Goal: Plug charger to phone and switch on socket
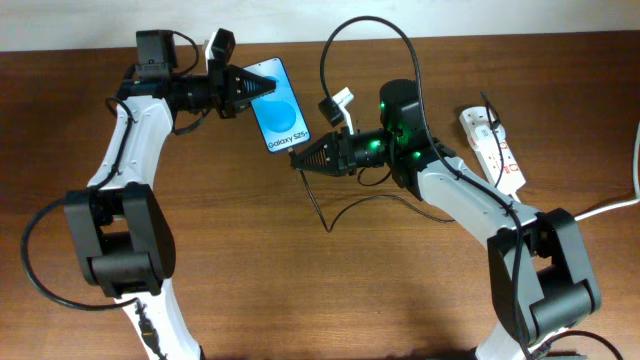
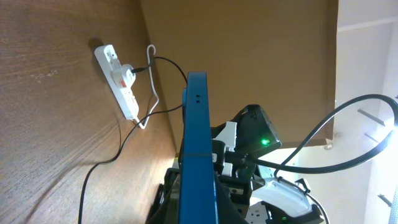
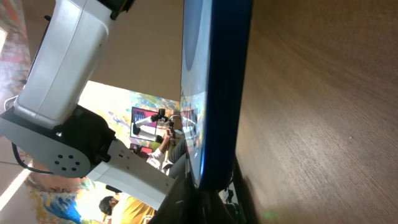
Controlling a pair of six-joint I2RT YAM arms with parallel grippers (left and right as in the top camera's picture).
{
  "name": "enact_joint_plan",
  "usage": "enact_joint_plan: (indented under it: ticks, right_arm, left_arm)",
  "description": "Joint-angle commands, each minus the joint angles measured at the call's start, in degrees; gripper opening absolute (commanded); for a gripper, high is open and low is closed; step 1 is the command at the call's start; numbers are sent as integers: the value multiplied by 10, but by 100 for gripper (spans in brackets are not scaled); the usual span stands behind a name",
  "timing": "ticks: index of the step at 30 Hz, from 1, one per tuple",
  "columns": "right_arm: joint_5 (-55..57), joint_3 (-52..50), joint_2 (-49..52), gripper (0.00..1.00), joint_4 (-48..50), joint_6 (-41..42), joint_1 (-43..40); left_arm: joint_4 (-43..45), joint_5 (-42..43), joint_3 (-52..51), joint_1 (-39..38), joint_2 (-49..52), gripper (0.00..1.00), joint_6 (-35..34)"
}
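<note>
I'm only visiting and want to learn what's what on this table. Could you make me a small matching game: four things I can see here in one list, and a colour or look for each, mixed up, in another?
Things:
1. phone
2. socket
3. charger
4. light on the right arm

Looks:
A. thin and black, in a big loop
B. glowing green
C. white with red switches
D. bright blue with dark lettering

Pairs: 1-D, 2-C, 3-A, 4-B
</note>
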Motion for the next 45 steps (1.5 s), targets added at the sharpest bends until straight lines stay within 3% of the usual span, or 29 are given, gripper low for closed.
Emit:
enact_joint_plan:
  ticks: [1,22,45]
  right_arm:
    - [13,-3,4,4,4,-5,-9]
    - [10,-3,4,4,4,-5,-21]
    - [109,-3,4,4,5,8,22]
  left_arm:
    - [-1,32,3,-10,-4,0,-3]
    - [-1,32,3,-10,-4,0,-8]
    - [-1,32,3,-12,-4,0,-16]
